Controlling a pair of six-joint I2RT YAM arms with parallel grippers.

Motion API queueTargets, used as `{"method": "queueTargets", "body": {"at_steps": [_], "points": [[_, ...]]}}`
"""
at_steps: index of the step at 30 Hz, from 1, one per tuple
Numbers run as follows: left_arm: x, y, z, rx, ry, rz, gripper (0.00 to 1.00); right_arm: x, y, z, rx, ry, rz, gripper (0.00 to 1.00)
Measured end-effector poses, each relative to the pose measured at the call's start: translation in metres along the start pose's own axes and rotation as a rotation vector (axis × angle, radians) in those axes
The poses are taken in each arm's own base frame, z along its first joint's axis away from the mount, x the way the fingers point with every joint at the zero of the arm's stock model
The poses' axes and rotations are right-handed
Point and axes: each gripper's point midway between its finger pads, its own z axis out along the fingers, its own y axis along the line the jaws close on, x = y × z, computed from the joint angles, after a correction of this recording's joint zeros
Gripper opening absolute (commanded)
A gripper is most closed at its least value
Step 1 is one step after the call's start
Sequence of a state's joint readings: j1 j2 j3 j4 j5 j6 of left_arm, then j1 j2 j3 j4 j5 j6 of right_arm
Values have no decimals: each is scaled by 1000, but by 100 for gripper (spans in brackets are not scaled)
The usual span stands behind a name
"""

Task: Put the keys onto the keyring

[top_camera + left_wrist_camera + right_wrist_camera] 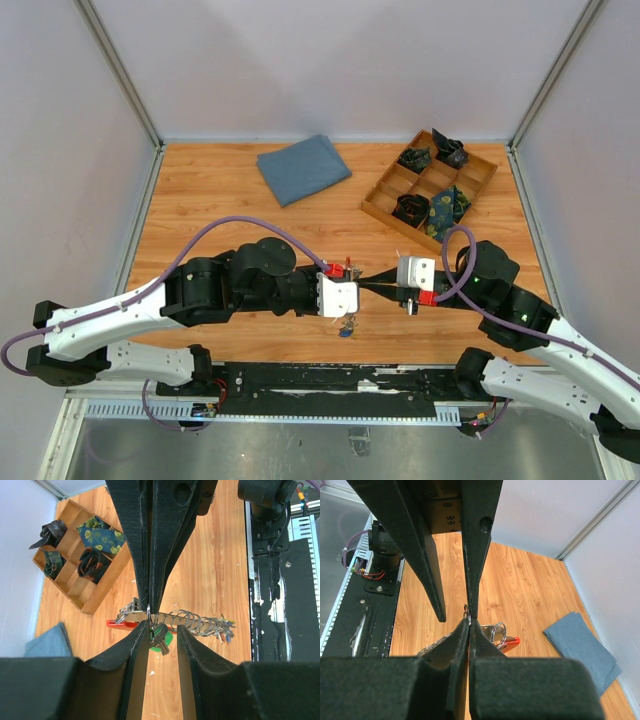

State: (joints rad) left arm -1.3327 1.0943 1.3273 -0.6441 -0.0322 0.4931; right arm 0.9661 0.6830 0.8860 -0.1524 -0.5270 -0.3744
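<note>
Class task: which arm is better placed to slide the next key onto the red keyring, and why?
Probably the right. The right gripper is shut on a small ring at the keyring, beside the keys; the left gripper is nearly closed, straddling them.

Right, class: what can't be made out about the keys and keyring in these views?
Top external: keys too small to count.
Right wrist: red keyring mostly hidden behind the fingers of the right gripper.
Left wrist: whether the left gripper grips anything; its own fingertips hide the contact.
</note>
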Motion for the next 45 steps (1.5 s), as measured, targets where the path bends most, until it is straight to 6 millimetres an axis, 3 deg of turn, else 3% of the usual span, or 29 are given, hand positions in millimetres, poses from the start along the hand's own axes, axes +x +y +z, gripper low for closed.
{"method": "queueTargets", "body": {"at_steps": [12,35,45], "points": [[-1,5,0,-24,1,0,22,-1,0,-1,1,-1,-1,1],[7,8,1,-54,28,4,21,-9,-1,-2,5,-27,-3,0],[-3,15,-3,-89,-22,-7,20,-24,-8,0,42,-103,2,0]]}}
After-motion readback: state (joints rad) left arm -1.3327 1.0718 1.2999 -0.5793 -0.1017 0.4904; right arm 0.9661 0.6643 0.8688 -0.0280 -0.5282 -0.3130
